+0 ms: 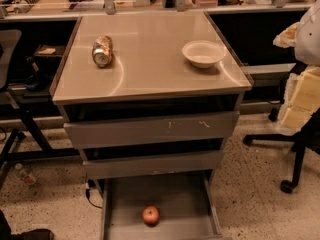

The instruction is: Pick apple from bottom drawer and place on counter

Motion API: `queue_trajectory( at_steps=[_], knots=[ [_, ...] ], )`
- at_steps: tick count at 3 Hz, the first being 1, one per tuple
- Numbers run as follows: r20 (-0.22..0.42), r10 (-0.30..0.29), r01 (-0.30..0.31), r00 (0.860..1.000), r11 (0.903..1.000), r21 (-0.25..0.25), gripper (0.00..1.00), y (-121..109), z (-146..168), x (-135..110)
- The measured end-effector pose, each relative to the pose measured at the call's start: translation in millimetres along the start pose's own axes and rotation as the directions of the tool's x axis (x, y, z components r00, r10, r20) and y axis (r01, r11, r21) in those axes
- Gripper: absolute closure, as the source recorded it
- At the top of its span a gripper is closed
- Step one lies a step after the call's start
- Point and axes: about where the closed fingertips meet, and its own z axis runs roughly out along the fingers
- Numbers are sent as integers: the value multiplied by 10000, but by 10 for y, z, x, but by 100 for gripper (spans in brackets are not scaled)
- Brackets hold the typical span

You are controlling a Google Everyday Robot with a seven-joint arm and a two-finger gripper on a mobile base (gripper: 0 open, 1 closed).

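Note:
The apple (150,215) is small, round and red-orange. It lies on the flat grey floor of the bottom drawer (114,209), which is pulled out, and sits near the drawer's front middle. The counter (150,64) is the glossy beige-grey top of the cabinet. My gripper (288,35) is at the far right edge of the view, on the end of the white arm. It is beside the counter's right side, higher than the counter top, and far above and to the right of the apple.
A crushed metal can (102,50) lies on the counter's left part and a white bowl (203,53) stands on its right part. The two upper drawers (150,129) are slightly open. An office chair base (292,154) stands at the right, and a desk frame (20,129) and a bottle (24,174) are at the left.

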Motion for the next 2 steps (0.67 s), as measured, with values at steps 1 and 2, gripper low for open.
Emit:
queue_trajectory(
  at_steps=[1,2],
  knots=[
    [1,0,0,10000,10000,-1,0,1,1,0],
    [209,63,-56,9998,9995,-298,0,181,250,20]
  ],
)
